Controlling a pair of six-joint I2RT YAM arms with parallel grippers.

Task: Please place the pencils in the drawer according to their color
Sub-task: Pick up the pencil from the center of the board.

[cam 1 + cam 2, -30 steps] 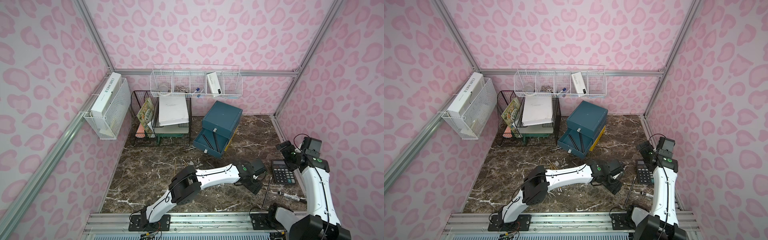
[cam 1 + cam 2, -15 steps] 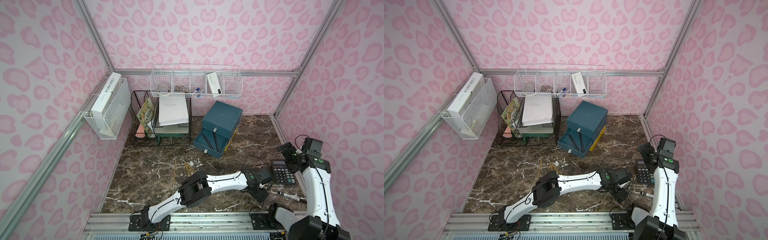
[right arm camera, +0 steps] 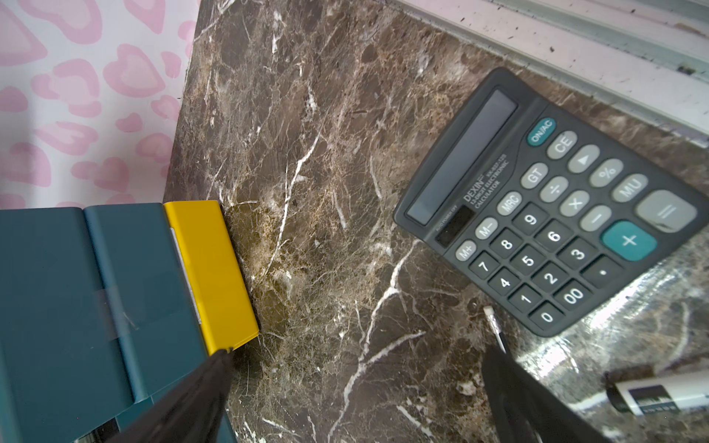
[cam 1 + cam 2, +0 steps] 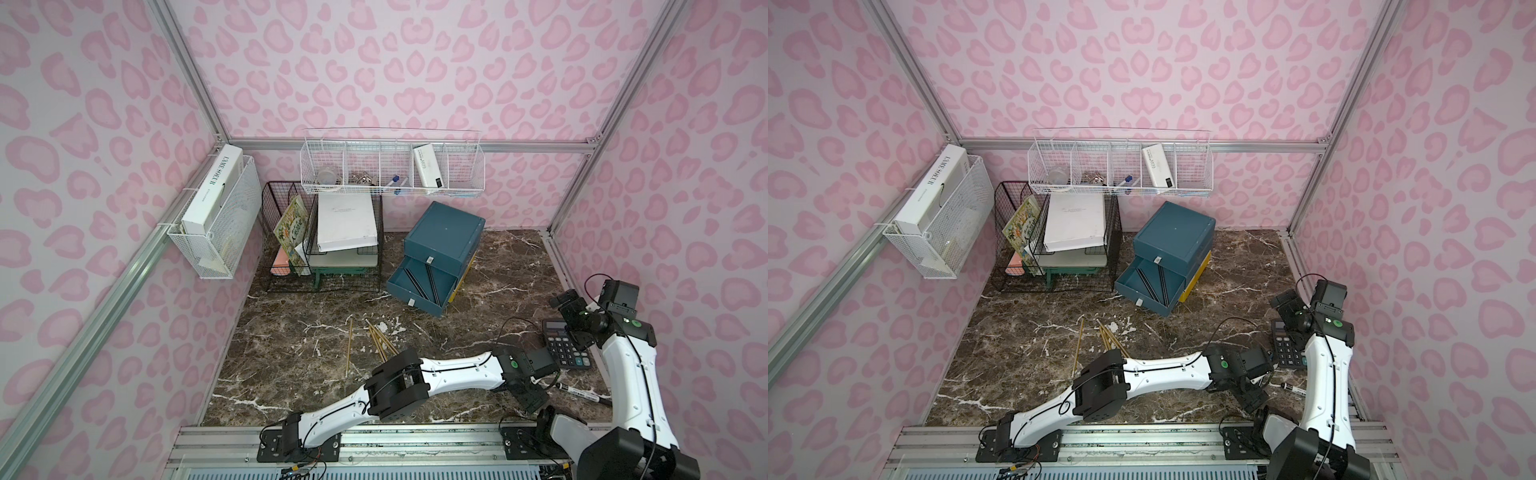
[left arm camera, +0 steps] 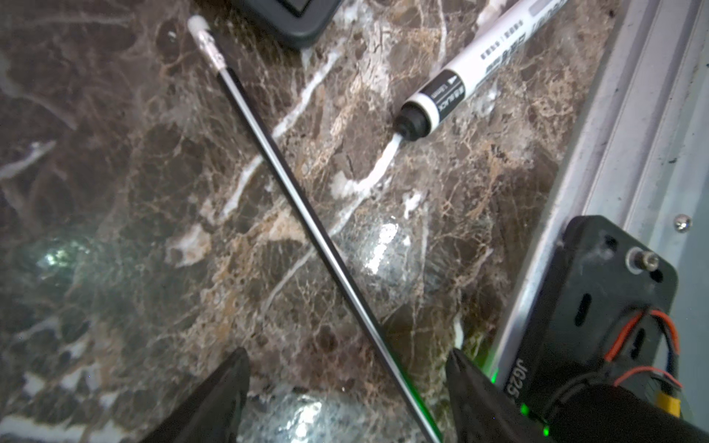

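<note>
At the near right of the surface [image 5: 153,191], the black pencil [image 5: 307,214] lies flat beneath the left gripper [image 5: 347,354], jaws apart astride it off-centre, so shifting toward its middle before closing should keep it level for the far open drawer [image 4: 399,277]

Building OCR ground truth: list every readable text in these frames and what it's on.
"L'AME SOEUR": spine of the white book in the wall basket.
"DEXIN", "12-DIGIT ELECTRONIC CALCULATOR", "ON/AC", "CE", "GT", "MRC", "MU", digits: calculator.
"BLACK": marker band.
"JG25": black housing.
Too small or blurred: marker's fine print, white box in the wire shelf, picture book cover.
</note>
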